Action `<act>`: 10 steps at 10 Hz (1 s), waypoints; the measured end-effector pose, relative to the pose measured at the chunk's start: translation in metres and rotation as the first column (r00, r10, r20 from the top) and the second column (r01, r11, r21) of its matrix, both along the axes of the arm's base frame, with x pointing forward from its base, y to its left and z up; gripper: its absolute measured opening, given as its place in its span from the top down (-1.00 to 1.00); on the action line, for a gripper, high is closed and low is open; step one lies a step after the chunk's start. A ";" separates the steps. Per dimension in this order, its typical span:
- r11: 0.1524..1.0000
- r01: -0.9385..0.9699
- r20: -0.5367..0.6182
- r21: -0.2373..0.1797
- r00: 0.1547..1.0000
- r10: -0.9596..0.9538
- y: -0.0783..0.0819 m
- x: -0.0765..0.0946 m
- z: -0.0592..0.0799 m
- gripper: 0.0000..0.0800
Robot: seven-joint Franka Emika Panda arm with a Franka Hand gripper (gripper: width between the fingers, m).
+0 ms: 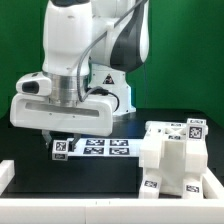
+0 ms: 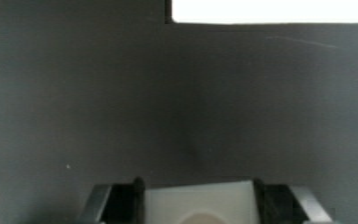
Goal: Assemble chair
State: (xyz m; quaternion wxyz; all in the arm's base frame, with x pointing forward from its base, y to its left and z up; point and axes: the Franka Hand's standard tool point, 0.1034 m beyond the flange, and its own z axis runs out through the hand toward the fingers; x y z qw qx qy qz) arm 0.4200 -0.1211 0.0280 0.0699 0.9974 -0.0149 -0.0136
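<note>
Exterior view: the white robot arm point(image 1: 85, 45) descends from the 12 o'clock side, its wrist housing hanging low over the dark bench point(image 1: 110, 175) at about 9 o'clock of centre. The pincer point(image 1: 62, 132) sits beneath that housing and is visible below it; its fingers are on either side of a small white tagged cube.

The marker board point(image 1: 92, 147) lies flat on the bench just below the housing, at about 7 o'clock of centre, with its tags facing up. Whether the pincer touches it cannot be told.

The chair point(image 1: 172, 157), a blocky white assembly bearing black-and-white tags on its top and side faces, stands on the bench at about 4 o'clock, apart from the arm and to the exterior view's right of the marker board. A white rail point(image 1: 60, 202) borders the bench along the 6 o'clock side.

Wrist view: the pincer point(image 2: 195, 203) has both dark fingers point(image 2: 117, 203) pressed against the sides of a white piece point(image 2: 197, 200), which fills the gap between them. The pincer is gripping that piece; its full shape is cut off. Dark bench surface lies beyond, with a white edge point(image 2: 274, 10) at the far side.
</note>
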 end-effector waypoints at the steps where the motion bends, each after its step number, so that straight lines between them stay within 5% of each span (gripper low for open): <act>1: 0.999 -0.015 0.088 -0.043 0.996 0.019 -0.005 0.000 0.001 0.30; 2: 0.997 -0.020 0.147 -0.074 0.989 0.031 -0.007 -0.005 0.002 0.30; 6: 0.998 -0.017 0.141 -0.064 0.990 0.026 -0.006 -0.009 -0.001 0.29; 8: 0.998 -0.017 0.141 -0.064 0.990 0.026 -0.006 -0.009 -0.001 -0.50; 10: 0.998 -0.017 0.141 -0.064 0.990 0.026 -0.006 -0.009 -0.001 -0.59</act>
